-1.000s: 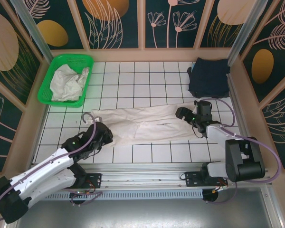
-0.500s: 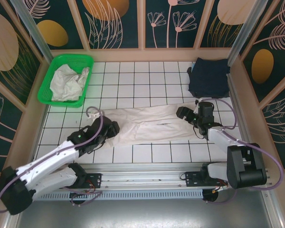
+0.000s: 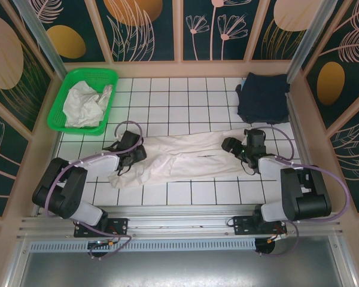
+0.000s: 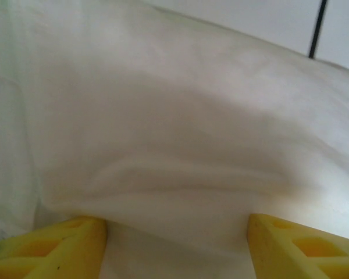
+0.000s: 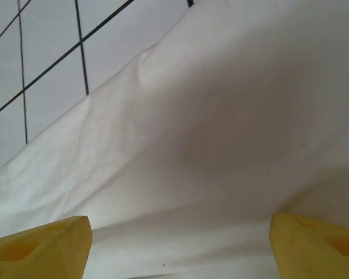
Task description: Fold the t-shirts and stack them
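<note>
Overhead, top external view. Off-white trousers (image 3: 182, 156) stretched into a long, wrinkled band across the middle of the white tiled surface (image 3: 167, 101), running left to right. Left end effector (image 3: 133, 156) low at the band's left end, right end effector (image 3: 230, 145) low at its right end, both down on the fabric. Navy t-shirt (image 3: 263, 97) folded in the far right corner, apart from the band. Green basket (image 3: 90, 71) in the far left corner, holding crumpled off-white t-shirts (image 3: 87, 103).

Next, left wrist view. Two yellow fingers (image 4: 52, 244) at the lower corners, set well apart. Left end effector (image 4: 174, 250) open, clamping nothing. Off-white trousers bulging in soft folds ahead of the fingers, with their lower fold sagging into the gap between them. Contact with the pads not clear. Bare tile and one dark grid line (image 4: 317, 26) at the upper right, beyond the cloth.

Finally, right wrist view. Yellow fingers (image 5: 41, 244) again at the lower corners, spread wide. Right end effector (image 5: 177, 250) open, with nothing pinched. Same off-white trousers rising as a smooth ridge ahead, with a flatter layer lying in the gap between the fingers. White tiles with dark grid lines at the upper left, past the garment's sloping edge.
</note>
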Robot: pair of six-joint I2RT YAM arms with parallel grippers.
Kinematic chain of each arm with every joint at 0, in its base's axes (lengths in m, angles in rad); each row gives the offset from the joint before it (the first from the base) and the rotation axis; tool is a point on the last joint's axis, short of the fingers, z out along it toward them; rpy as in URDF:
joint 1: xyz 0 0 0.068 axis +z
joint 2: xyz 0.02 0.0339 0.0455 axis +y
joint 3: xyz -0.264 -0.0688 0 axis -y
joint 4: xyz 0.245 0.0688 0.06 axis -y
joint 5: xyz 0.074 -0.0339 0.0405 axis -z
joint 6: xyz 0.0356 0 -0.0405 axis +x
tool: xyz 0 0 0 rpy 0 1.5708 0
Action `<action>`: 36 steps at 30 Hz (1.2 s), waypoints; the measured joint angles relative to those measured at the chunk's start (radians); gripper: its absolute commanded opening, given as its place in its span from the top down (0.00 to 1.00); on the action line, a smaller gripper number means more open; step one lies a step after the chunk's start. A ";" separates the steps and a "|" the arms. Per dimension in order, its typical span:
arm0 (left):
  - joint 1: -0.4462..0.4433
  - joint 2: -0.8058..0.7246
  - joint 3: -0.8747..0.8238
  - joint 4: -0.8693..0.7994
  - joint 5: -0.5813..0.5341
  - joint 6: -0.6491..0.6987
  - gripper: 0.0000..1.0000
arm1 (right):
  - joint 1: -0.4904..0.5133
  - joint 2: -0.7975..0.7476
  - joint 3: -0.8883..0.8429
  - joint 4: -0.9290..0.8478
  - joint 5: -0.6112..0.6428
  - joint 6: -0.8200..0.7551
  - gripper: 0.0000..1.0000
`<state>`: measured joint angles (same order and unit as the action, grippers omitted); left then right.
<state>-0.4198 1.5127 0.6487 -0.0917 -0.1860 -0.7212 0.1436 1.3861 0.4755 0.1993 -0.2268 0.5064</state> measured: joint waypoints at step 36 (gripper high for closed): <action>0.114 0.789 1.123 0.011 0.256 0.260 0.19 | 0.309 -0.155 0.008 -0.287 0.300 0.119 0.17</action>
<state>-0.3058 2.3016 1.7721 -0.0803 0.0696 -0.4610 0.4526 1.2312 0.4839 -0.0875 0.0731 0.6254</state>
